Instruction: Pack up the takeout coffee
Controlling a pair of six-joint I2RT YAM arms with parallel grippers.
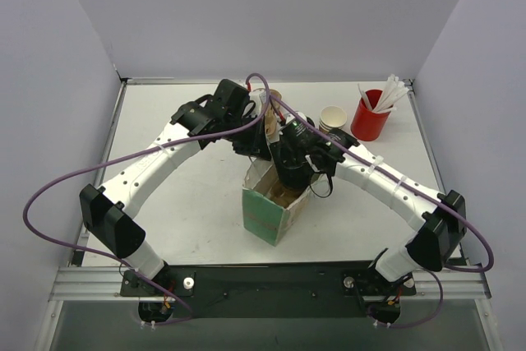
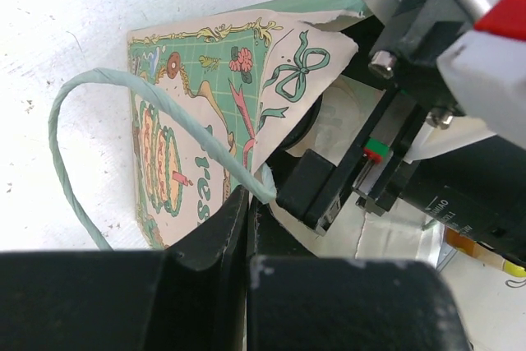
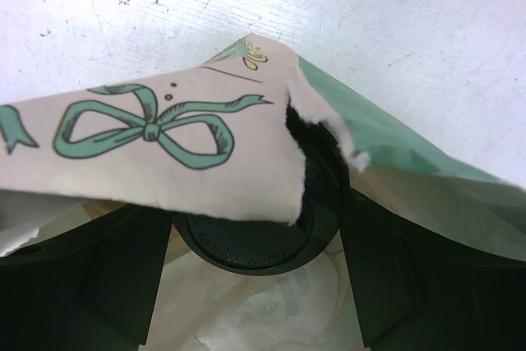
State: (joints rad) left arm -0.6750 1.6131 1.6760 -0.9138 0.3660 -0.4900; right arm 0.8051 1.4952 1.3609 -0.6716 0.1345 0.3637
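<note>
The takeout coffee shows as a round black lid (image 3: 246, 246) down inside the open mouth of a green and cream paper bag (image 1: 275, 207). My right gripper (image 3: 255, 232) reaches into the bag from above, with its fingers (image 3: 394, 277) pressed to either side of the lid. A torn flap with a green bow (image 3: 156, 141) covers the lid's far half. My left gripper (image 2: 248, 199) is shut on the bag's (image 2: 185, 113) rim, where the pale twisted handle (image 2: 78, 117) meets it. In the top view both grippers, left (image 1: 260, 147) and right (image 1: 292, 167), crowd the bag's mouth and hide the cup.
A stack of lidless tan paper cups (image 1: 332, 118) and a red cup with white sticks (image 1: 371, 117) stand at the back right. The white table (image 1: 173, 203) is walled at the back and on both sides.
</note>
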